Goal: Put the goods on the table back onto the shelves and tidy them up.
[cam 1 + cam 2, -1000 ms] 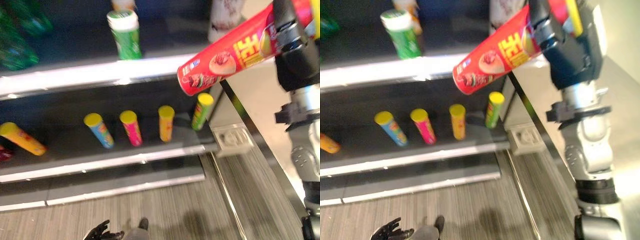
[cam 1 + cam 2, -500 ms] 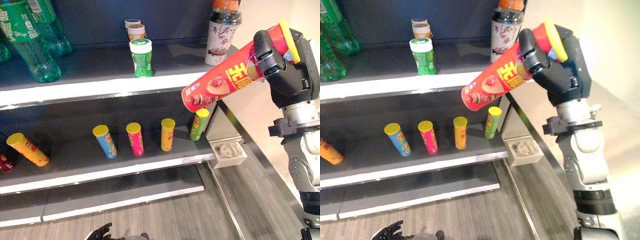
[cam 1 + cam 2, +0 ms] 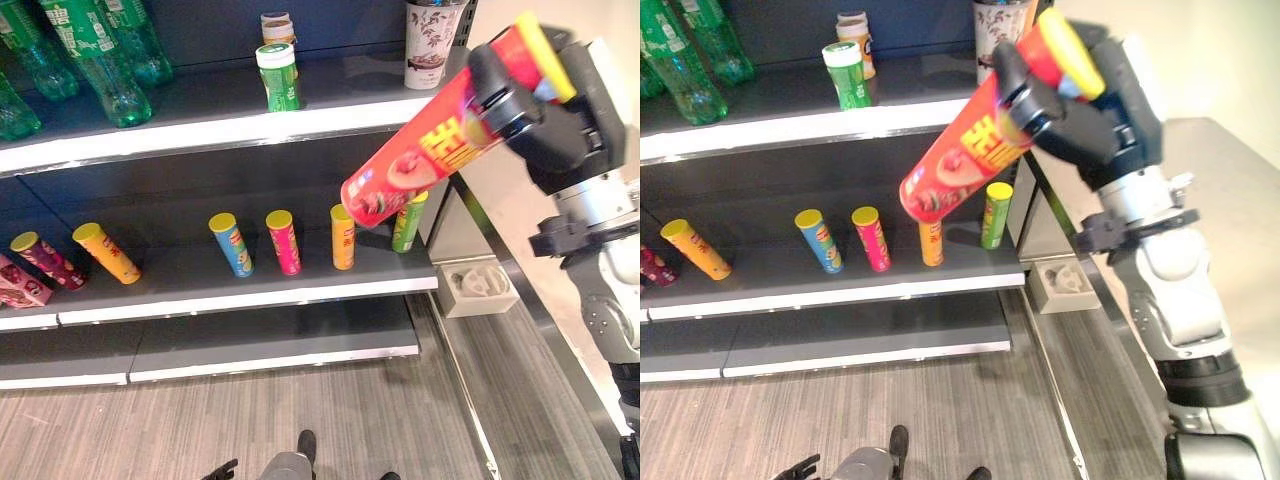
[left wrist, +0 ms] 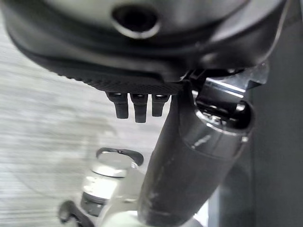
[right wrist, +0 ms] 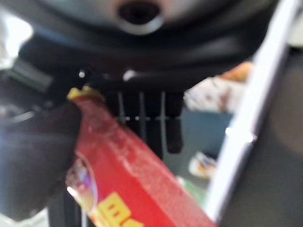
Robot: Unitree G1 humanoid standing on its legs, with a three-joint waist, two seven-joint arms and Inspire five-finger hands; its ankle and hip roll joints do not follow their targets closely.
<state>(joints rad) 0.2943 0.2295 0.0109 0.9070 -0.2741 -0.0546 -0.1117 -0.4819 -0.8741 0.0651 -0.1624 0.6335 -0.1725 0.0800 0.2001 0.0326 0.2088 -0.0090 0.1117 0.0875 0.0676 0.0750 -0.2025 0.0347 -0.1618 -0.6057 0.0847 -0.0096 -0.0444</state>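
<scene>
A: Change since half a second ago?

B: Red can (image 3: 430, 150), one item, has come down and leftward with the right hand (image 3: 545, 110); its bottom end now overlaps the orange can (image 3: 342, 237) on the middle shelf (image 3: 250, 290). The whole view has shifted too, so part of that is camera movement.

A: Hand state?

B: Right hand: fingers and thumb curled round the red can near its yellow lid, can tilted with the bottom end pointing down and away from the hand, toward the shelf. Left hand (image 4: 137, 101): hanging low over the floor, fingers fairly straight, nothing in it.

A: Stock beyond the hand?

B: Middle shelf, below the can's far end: blue can (image 3: 232, 244), pink can (image 3: 285, 242), orange can, green can (image 3: 408, 222), all standing in a row. Upper shelf (image 3: 200, 125), level with the hand and to its left: green tub (image 3: 279, 77), green bottles (image 3: 100, 60), a patterned cup (image 3: 430, 42).

A: Progress?

B: Judged partway. The red can is carried but not yet shelved; it is in the air in front of the row. Setting it upright and releasing it remain. The worktop (image 3: 1230, 200) lies beside the arm; whether more goods wait there cannot be told.
</scene>
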